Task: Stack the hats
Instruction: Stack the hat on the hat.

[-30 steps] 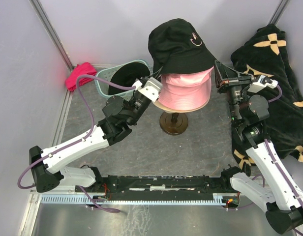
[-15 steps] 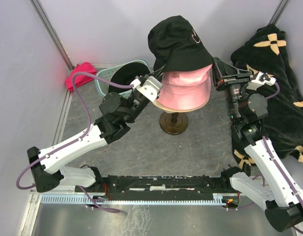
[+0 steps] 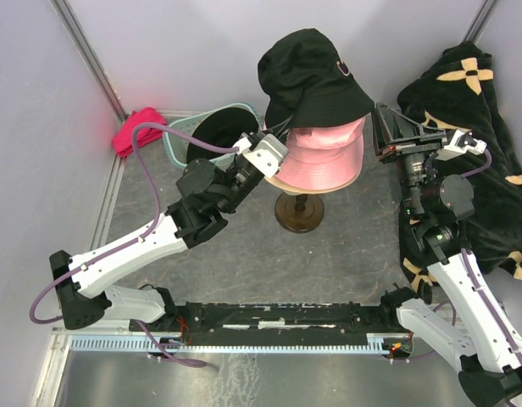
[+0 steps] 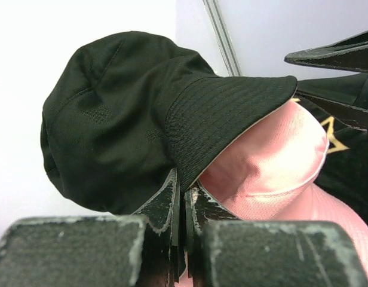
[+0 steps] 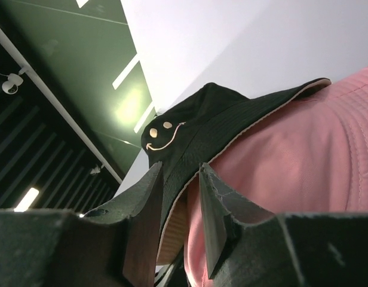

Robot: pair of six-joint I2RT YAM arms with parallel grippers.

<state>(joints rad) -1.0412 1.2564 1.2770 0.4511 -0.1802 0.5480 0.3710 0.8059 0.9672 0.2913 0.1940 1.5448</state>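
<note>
While the black hat (image 3: 308,76) perches high and lopsided on the pink hat (image 3: 324,157) at the centre of the table, the left gripper (image 4: 184,188) is pinched tight on its left brim. Over on the right, the right gripper (image 5: 180,167) has its jaws parted, the brim's edge running loose through the gap, nothing clamped there! The job now looks like seating that black crown squarely over the pink one. I'd want the left side drawn down gently and evenly, and the right claw slipped out sideways so it doesn't snag the rim. Easy does it, because the wooden stand (image 3: 299,212) rises on a narrow stem from a round foot and a hard tug could rock it. Lovely contrast in cloth: the black is matte weave with ringed stitching on a floppy brim, pale lining and a tiny embroidered smiley (image 5: 162,134), while the pink is smoother, faintly glossy, its crown rounded and full.
</note>
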